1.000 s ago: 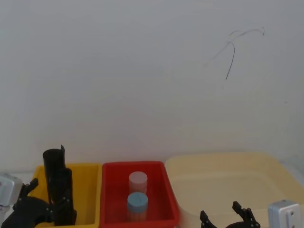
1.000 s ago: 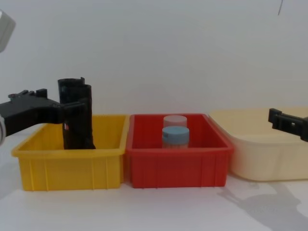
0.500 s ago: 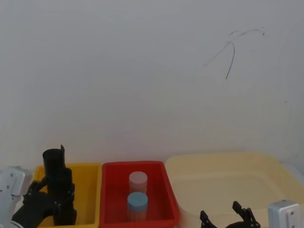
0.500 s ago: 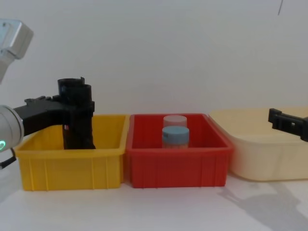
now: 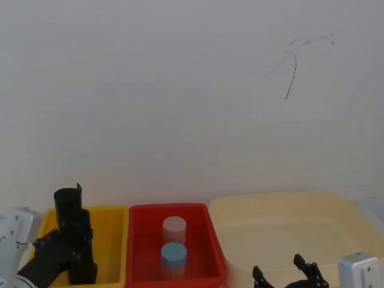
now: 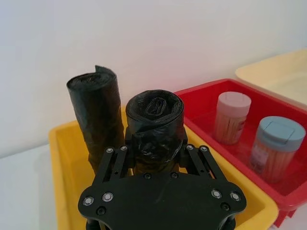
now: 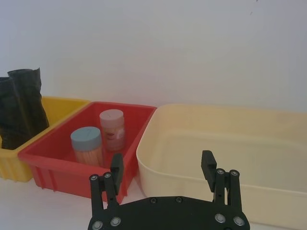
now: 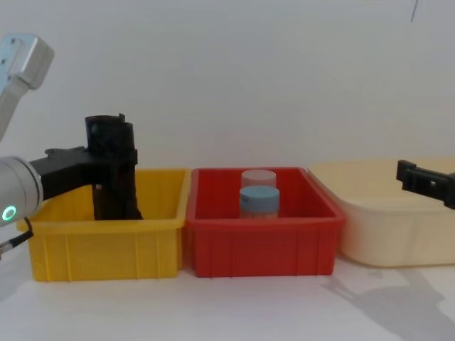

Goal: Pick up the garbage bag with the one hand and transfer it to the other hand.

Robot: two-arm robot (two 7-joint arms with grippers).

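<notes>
The left claw [image 6: 154, 152] is clenched on the bag [image 6: 154, 115], which stands upright inside the yellow bin [image 8: 106, 249]. Its fingers [image 6: 116, 160] press against the bag's two sides just under the rounded top end. The bag's lower part sits below the yellow bin's rim, so the chest view cannot tell whether it touches the floor of the bin. A slim roll [image 6: 96, 110] with a notched top stands in the same yellow bin, just beside the bag on its far left side and rising higher. The left wrist, with a green ring [image 8: 9, 213], is outside the yellow bin's left wall.

A red bin [image 8: 259, 249] sits against the yellow bin's right wall and holds two jars, one pink-lidded [image 8: 258, 177] behind one blue-lidded [image 8: 259, 202]. A cream tub [image 8: 391, 234] lies farther right of the yellow bin, beyond the red one. All three rest on the white bench [image 8: 234, 305].

The right claw [image 7: 162, 167] is released, fingers spread wide, well apart from the yellow bin to its right, at the near side of the tub.
</notes>
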